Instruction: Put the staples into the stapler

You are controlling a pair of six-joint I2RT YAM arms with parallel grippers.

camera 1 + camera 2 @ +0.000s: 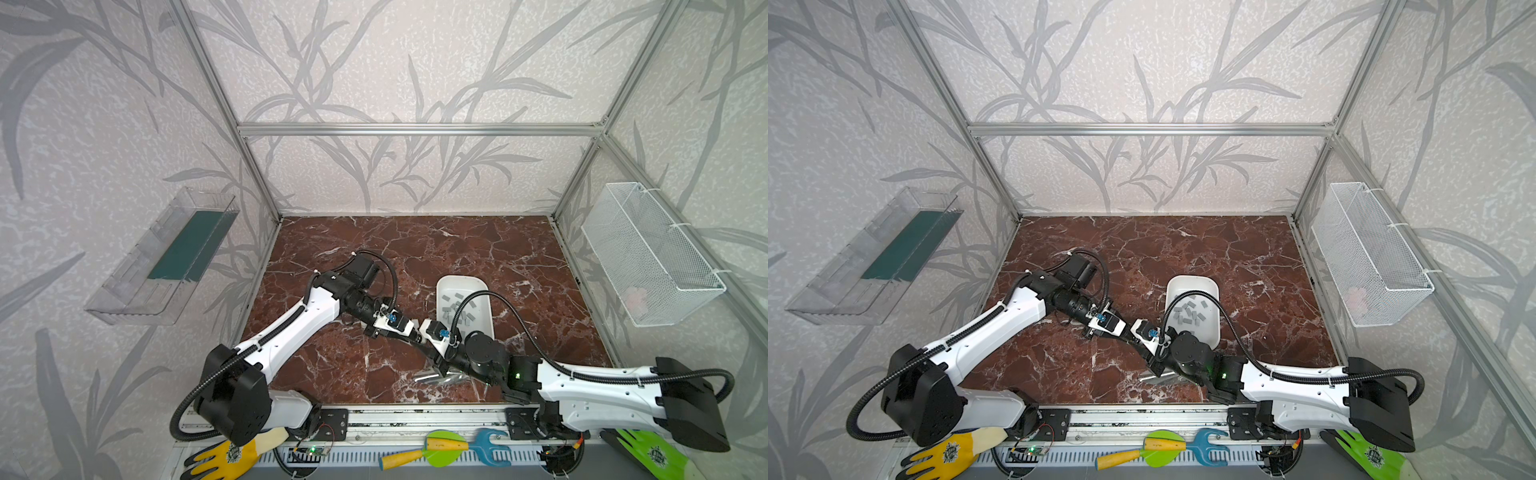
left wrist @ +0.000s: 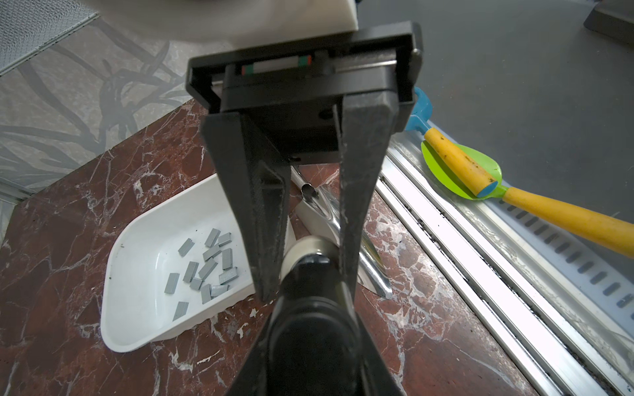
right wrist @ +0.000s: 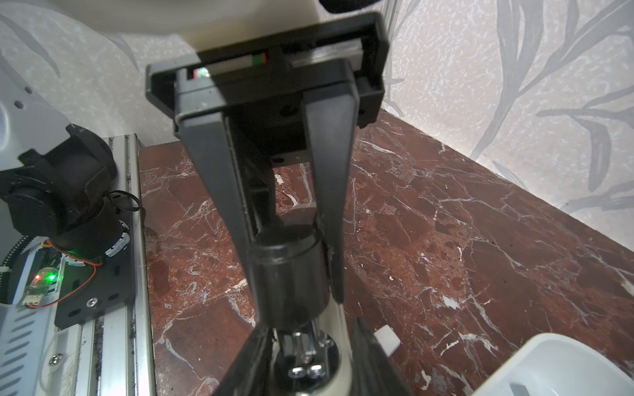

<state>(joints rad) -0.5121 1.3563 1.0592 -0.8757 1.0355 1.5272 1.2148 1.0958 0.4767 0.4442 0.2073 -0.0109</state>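
While clamping black cylinder [image 3: 288, 264] end-to-end with left gripper [image 2: 308, 274] and right gripper [image 3: 298, 295], need staples [image 2: 206, 267] from tray [image 2: 130, 274], nearest right arm.

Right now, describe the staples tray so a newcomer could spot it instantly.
Start at the red-brown marble tabletop and look right of its centre, mid-depth. A white tray with rounded corners sits there. It is the only white dish on the surface, with small grey staples scattered inside.
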